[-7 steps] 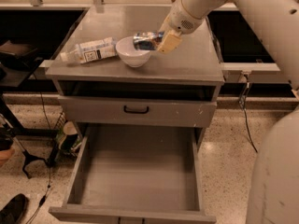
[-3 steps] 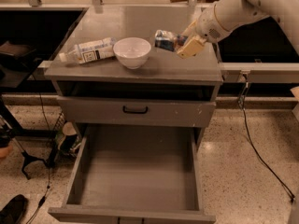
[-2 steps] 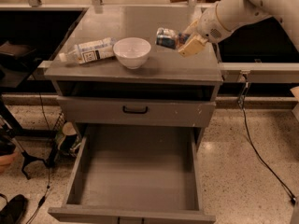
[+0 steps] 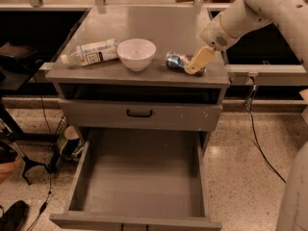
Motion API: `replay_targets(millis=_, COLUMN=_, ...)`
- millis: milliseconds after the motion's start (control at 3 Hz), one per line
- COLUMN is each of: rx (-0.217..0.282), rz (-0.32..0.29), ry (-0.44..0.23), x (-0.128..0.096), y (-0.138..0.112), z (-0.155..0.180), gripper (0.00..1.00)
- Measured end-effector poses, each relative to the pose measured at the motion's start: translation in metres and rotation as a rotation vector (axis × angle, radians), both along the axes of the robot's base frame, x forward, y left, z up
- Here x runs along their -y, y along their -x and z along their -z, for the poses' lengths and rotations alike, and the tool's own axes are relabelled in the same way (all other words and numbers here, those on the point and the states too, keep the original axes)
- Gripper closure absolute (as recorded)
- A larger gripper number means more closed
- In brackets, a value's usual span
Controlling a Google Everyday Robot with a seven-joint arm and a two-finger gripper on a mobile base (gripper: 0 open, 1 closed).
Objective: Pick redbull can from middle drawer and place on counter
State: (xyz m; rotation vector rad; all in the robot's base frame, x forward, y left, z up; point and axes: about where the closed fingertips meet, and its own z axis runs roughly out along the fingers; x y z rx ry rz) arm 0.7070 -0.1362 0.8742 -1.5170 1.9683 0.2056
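The redbull can (image 4: 174,60) lies on its side on the counter (image 4: 159,25), just right of the white bowl. My gripper (image 4: 192,66) is at the can's right end, low over the counter's front right part; its tan finger (image 4: 199,59) covers that end and it is open, no longer holding the can. The white arm reaches in from the upper right. The middle drawer (image 4: 144,177) is pulled out below, its grey floor bare.
A white bowl (image 4: 136,53) and a white-labelled plastic bottle (image 4: 91,52) lying on its side sit on the counter's left front. A shut drawer front with a black handle (image 4: 139,113) is above the open drawer. Cables and a stand are on the floor at left.
The gripper has come down and toward the counter's front with the can, from above the counter's right edge to the counter surface beside the bowl.
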Motion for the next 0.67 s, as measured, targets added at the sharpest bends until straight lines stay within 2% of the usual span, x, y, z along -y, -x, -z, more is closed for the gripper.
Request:
replay_targets(millis=333, rx=-0.045, rz=0.023, ry=0.015, x=0.0050, y=-0.0058, z=0.0117, gripper=0.00)
replay_targets(millis=667, rx=-0.045, rz=0.023, ry=0.015, x=0.0050, y=-0.0058, z=0.0117, gripper=0.00)
